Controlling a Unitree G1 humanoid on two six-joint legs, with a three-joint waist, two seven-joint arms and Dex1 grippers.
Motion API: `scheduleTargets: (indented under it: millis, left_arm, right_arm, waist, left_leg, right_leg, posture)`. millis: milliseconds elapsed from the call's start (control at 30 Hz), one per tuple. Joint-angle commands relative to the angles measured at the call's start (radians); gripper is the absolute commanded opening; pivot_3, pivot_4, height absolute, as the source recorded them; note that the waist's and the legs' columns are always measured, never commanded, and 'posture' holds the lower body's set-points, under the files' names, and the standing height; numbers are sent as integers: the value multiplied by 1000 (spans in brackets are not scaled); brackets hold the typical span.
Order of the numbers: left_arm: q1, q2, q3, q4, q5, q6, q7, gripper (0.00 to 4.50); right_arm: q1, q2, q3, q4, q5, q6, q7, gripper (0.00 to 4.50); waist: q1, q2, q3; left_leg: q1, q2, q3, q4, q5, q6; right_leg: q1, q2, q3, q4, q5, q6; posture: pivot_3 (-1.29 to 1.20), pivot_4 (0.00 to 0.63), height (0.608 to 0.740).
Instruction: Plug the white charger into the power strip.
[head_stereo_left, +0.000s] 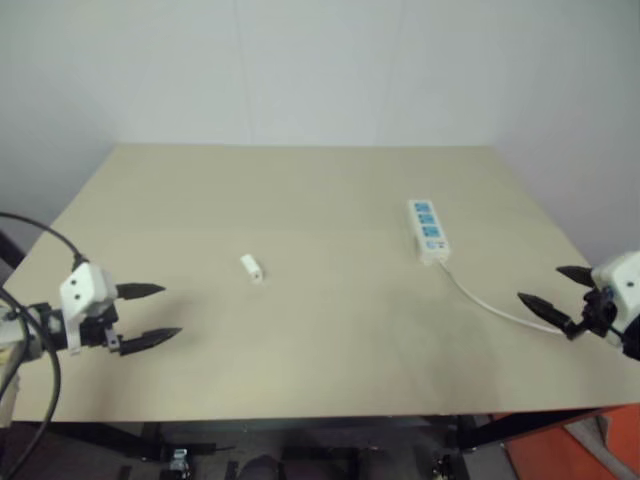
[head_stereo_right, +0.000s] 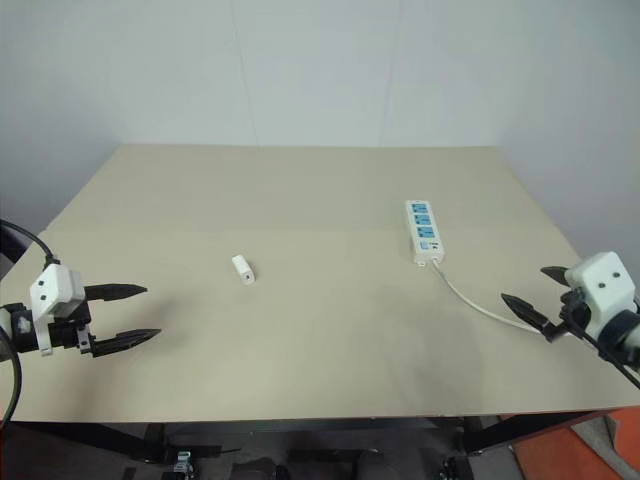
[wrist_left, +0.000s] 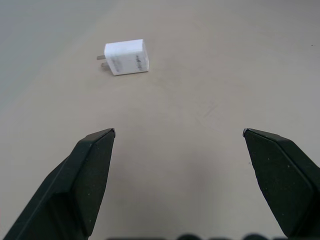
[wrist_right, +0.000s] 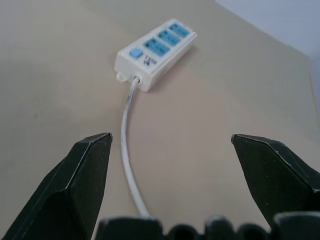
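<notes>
A plain beige table (head_stereo_left: 300, 330) against a pale wall carries the power strip (head_stereo_left: 428, 230), and the white charger (head_stereo_left: 251, 267) lies on its side well to the left of that strip, prongs showing. The left gripper (head_stereo_left: 150, 314) hovers left of the charger and the right gripper (head_stereo_left: 558, 290) near the strip's cord (head_stereo_left: 490, 305), both spread wide and empty. The charger looks light, rigid and smooth, so it may skid; pinching its flat sides, prongs free, seems best.
</notes>
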Motion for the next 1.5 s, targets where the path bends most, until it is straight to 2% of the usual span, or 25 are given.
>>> scheduleTargets:
  millis: [33, 133, 300, 500, 633, 900, 967, 1100, 1167, 1367, 1500]
  left_arm:
    - [-48, 22, -23, -10, 10, -6, -4, 4479]
    - [-85, 25, -53, 4, 27, -15, -7, 4479]
    - [-114, 33, -78, -27, 36, -4, -15, 4479]
    - [-126, 48, -100, -57, 47, -4, -20, 4479]
    - [-126, 50, -106, -66, 52, -4, -20, 4500]
    - [-143, 46, -127, -50, 68, -17, -22, 4500]
    - [-156, 43, -136, -38, 72, -23, -22, 4500]
    - [-173, 38, -146, -23, 78, -31, -26, 4500]
    - [-180, 39, -151, -19, 80, -30, -31, 4500]
    - [-190, 46, -160, -22, 61, -7, -68, 4500]
    - [-214, 37, -177, 0, 74, -20, -73, 4500]
  right_arm:
    - [-115, 53, 98, 104, -45, 1, -51, 4500]
    - [-296, 137, 193, 301, -106, -25, -103, 4500]
    - [-522, 213, 264, 633, -170, -95, -148, 4500]
    - [-650, 238, 323, 857, -221, -124, -111, 4500]
    - [-684, 248, 329, 913, -213, -80, -74, 3585]
    - [-695, 259, 328, 909, -222, -123, -78, 698]
    - [-680, 262, 333, 871, -223, -145, -71, 17]
    - [-638, 265, 324, 758, -201, -123, -59, 17]
    - [-571, 251, 318, 618, -176, -64, -27, 17]
    - [-173, 130, 264, 34, -58, 123, 83, 17]
    - [-14, 126, 237, -115, -61, 155, 17, 17]
  waist:
    - [0, 0, 0]
    - [-6, 0, 0]
    - [-9, 1, 2]
    - [-3, 1, 2]
    - [-5, 1, 2]
    - [-20, 1, 2]
    - [-23, 1, 2]
    - [-25, 1, 2]
    - [-25, 1, 2]
    - [-2, 2, 2]
    - [4, 1, 2]
  left_leg:
    - [0, 0, 0, 0, 0, 0]
    - [-1, 0, 1, 0, 0, 0]
    - [-4, -1, 2, -1, 0, 0]
    - [-12, -2, 2, -3, 0, 0]
    - [-14, -2, 3, -3, 0, 0]
    - [-11, -1, 3, -2, 0, 0]
    - [-11, -2, 3, -2, 0, -1]
    - [-12, -2, 2, -3, 0, 0]
    - [-13, -1, 2, -3, 0, 0]
    - [-16, -1, 1, -3, -1, 0]
    - [-16, -2, 2, 0, -1, 0]
  right_leg:
    - [0, 0, 0, 0, 0, 0]
    - [-2, 1, 1, 0, 2, -4]
    - [-5, 2, 3, 1, 3, -4]
    - [-12, 0, 3, 0, 4, -3]
    - [-14, 0, 4, 0, 4, -3]
    - [-14, 1, 4, 3, 5, -3]
    - [-14, 1, 5, 3, 5, -3]
    - [-14, 1, 5, 3, 5, -3]
    - [-15, 1, 5, 3, 5, -3]
    - [-16, 1, 3, 4, 5, -3]
    - [-16, 0, 4, 1, 5, -2]
  posture:
    - [0, 150, 740]
    - [0, 150, 740]
    - [0, 150, 740]
    - [0, 150, 740]
    - [0, 150, 740]
    - [0, 150, 740]
    - [0, 150, 740]
    - [0, 150, 740]
    - [0, 150, 740]
    - [0, 150, 740]
    - [0, 150, 740]
